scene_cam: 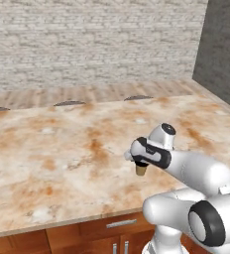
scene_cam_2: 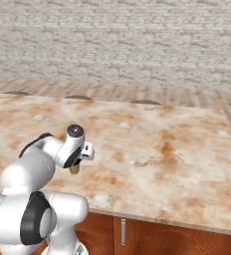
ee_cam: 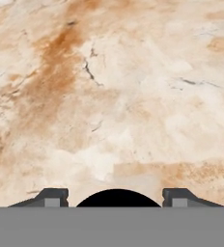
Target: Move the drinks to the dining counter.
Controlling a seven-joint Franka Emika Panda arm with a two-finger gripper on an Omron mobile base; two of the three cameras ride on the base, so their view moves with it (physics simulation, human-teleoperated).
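I had the small tan paper cup (scene_cam: 141, 169) upright between my two-finger gripper's (ee_cam: 115, 198) jaws, clamped on it (dark mouth facing the hand camera), directly above the beige marble-look dining counter (scene_cam: 62, 158); bottom still seemed just clear.

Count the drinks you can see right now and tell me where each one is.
1. The paper cup hangs between the gripper's fingers above the dining counter, near its front edge; its dark rim shows between the fingertips in the hand view. Another drink could lie outside these views.
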